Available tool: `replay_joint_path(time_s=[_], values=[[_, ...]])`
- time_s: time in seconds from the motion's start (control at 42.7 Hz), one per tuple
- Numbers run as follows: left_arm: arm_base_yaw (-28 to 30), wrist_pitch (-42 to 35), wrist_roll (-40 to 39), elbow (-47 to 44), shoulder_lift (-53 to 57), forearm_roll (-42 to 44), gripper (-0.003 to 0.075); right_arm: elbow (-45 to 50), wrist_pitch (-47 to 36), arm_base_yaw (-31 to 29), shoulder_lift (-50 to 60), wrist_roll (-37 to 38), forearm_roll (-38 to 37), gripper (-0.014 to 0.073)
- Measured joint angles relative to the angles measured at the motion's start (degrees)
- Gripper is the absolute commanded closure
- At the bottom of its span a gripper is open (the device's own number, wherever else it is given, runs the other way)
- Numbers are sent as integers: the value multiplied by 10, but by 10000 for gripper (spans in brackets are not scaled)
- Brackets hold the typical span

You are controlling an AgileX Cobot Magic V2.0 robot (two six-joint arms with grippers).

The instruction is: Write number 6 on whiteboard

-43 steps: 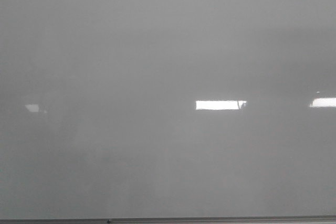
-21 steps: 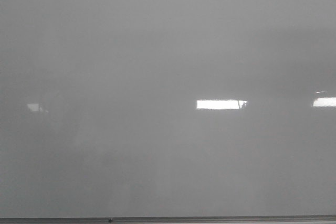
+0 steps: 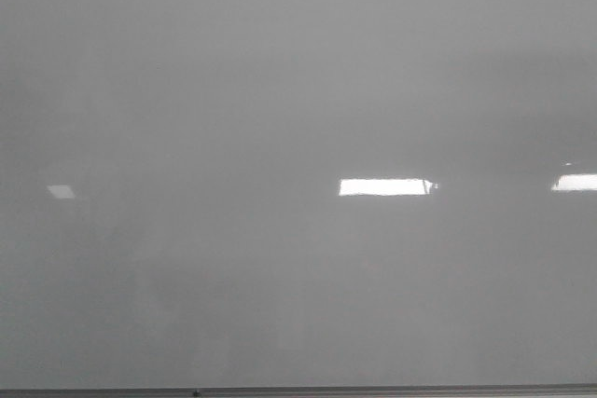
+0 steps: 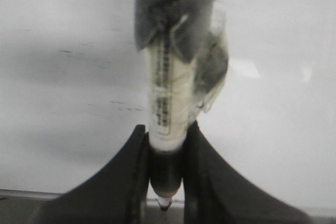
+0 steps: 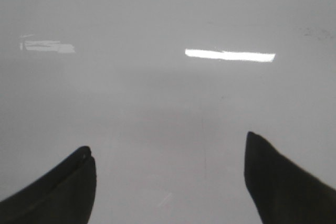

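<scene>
On the left side, left hand (image 4: 166, 174) pinching a marker (image 4: 168, 114) between its dark fingers (image 4: 128, 182), pressed tight on the lower barrel. Pale barrel with a printed label, grey tape or a wrap around the far end, a clear bit hanging beside it. Which end carries the tip: the lower one, poking out below the fingers. Facing the whiteboard (image 4: 63, 103), pale and glossy, with only faint old smudges; whether the marker touches it, not visible.

Across the front view, only the whiteboard (image 3: 187, 90) filling the frame, with bright reflections (image 3: 385, 187) and a thin dark frame edge (image 3: 373, 390) at the near side. No number 6 anywhere on it yet, no stroke started.

On the right, right hand (image 5: 168, 182) spread wide, holding nothing, close over the whiteboard (image 5: 157, 103).

Judged as the very start: marker gripped, writing not begun. Next move probably calls for bringing the tip gently against the board, then drawing the long slanted stroke down and closing the loop, with light, even pressure so the marker does not slip.
</scene>
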State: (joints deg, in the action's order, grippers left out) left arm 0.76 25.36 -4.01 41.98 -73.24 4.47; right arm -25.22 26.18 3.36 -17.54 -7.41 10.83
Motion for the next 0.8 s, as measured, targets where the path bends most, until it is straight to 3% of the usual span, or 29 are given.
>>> replay_joint_path(time_s=[0.141, 0.258, 0.422, 0.516, 0.633, 0.797], values=[[-110, 144, 122, 62, 14, 2, 741, -25, 53, 10, -39, -19, 1, -6], [-218, 213, 221, 91, 15, 2, 741, -53, 93, 37, -88, -74, 26, -6], [-365, 236, 353, 107, 16, 9, 741, -103, 154, 110, -178, -204, 107, -6], [-439, 236, 382, 107, 16, 26, 741, -132, 179, 160, -235, -270, 139, -6], [-506, 230, 392, 107, 16, 38, 741, -169, 191, 227, -293, -313, 160, -6], [-549, 204, 393, 107, 16, 40, 741, -219, 176, 314, -373, -328, 165, -6]])
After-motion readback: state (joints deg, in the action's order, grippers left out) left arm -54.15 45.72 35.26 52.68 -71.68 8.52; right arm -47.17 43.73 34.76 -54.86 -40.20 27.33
